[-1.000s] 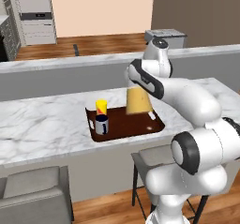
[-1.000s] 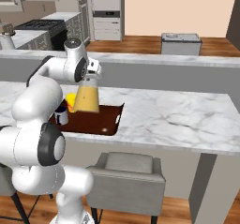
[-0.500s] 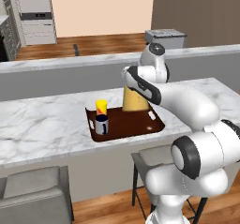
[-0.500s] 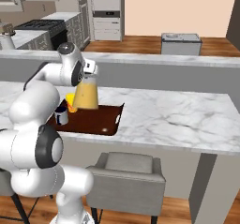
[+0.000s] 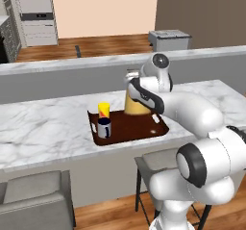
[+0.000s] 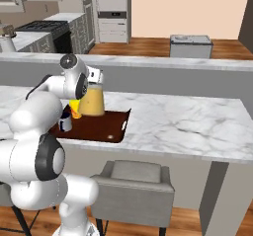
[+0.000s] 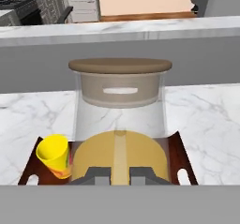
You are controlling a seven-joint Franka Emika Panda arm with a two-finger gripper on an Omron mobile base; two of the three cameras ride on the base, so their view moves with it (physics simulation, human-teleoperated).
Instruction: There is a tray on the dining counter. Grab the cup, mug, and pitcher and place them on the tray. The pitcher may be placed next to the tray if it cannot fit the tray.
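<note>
Our gripper [image 7: 120,175] is closed on the pitcher [image 7: 120,124], its two dark finger tips pinching a thin vertical strip on the near side of the glass, low on the body where the orange liquid shows. The pitcher is tilted, its top leaning away from us, with the brown cork lid directly above our grip. In the left base view the pitcher [image 5: 135,101] sits at the back of the tray [image 5: 139,128], toward the far long edge; whether its base already touches the tray floor or hangs just above it, we cannot tell.

Relative to the pitcher, the cup [image 7: 54,155] stands just beside it, to its left in the hand view, near but apart. The mug [image 5: 104,127] stands in front of the cup, near the tray's left end. The tray lies on the dining counter [image 5: 43,128].

We judge that the move ahead turns on this: the tray is straight beneath the pitcher, so release needs the pitcher tipped back upright as it is set down, then a retreat toward us, away from the cup.
</note>
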